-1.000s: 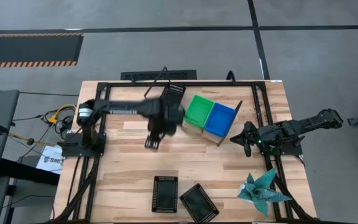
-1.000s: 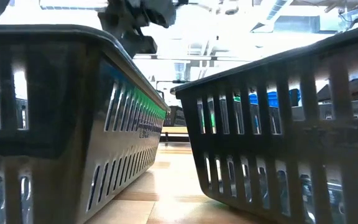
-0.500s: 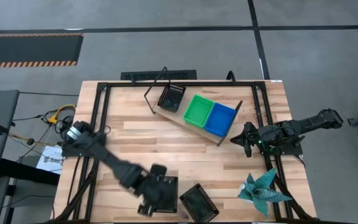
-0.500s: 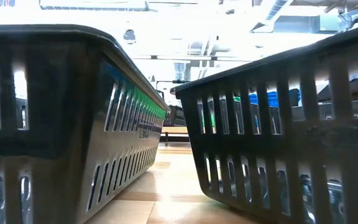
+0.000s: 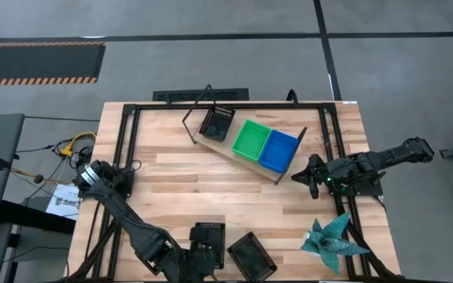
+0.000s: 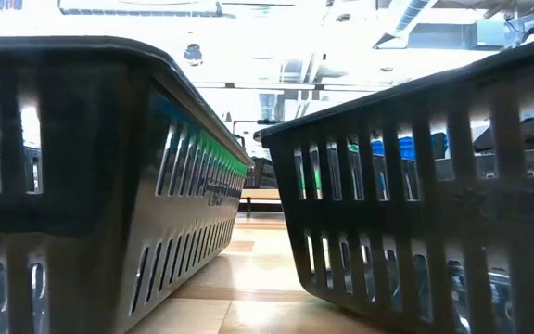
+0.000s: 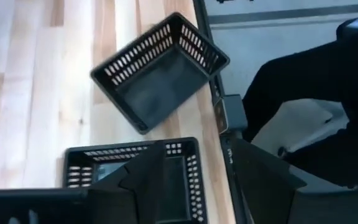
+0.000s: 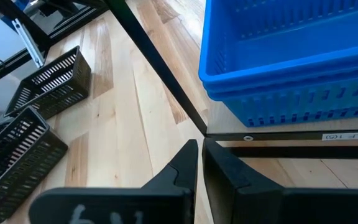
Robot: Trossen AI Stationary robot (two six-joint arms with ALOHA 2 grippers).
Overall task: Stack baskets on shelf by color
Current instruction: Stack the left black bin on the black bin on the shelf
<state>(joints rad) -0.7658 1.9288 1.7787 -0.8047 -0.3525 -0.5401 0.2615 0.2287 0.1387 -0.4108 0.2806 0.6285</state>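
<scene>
Two black baskets stand on their bottoms by the table's near edge: one straight (image 5: 208,240) (image 7: 132,171), one turned askew (image 5: 252,255) (image 7: 160,68). My left gripper (image 5: 200,258) (image 7: 194,152) is open over the straight basket, one finger above its inside, the other beyond its wall toward the table edge; whether it touches, I cannot tell. The shelf (image 5: 211,145) stands slantwise at the far middle and carries a black basket (image 5: 217,123), green baskets (image 5: 250,138) and stacked blue baskets (image 5: 278,149) (image 8: 291,56). My right gripper (image 5: 299,174) (image 8: 201,146) waits shut, just right of the shelf's blue end.
A teal spiky star (image 5: 333,240) lies at the near right corner. Black frame rails (image 5: 124,157) run along the table's sides. Bare wood (image 5: 187,185) lies between the shelf and the near baskets. In the low view the two black baskets (image 6: 82,186) (image 6: 434,186) fill the foreground.
My left arm has swung from beside the shelf's black basket across the table to the near edge and now hangs over the straight black basket. The baskets and the shelf have stayed in place.
</scene>
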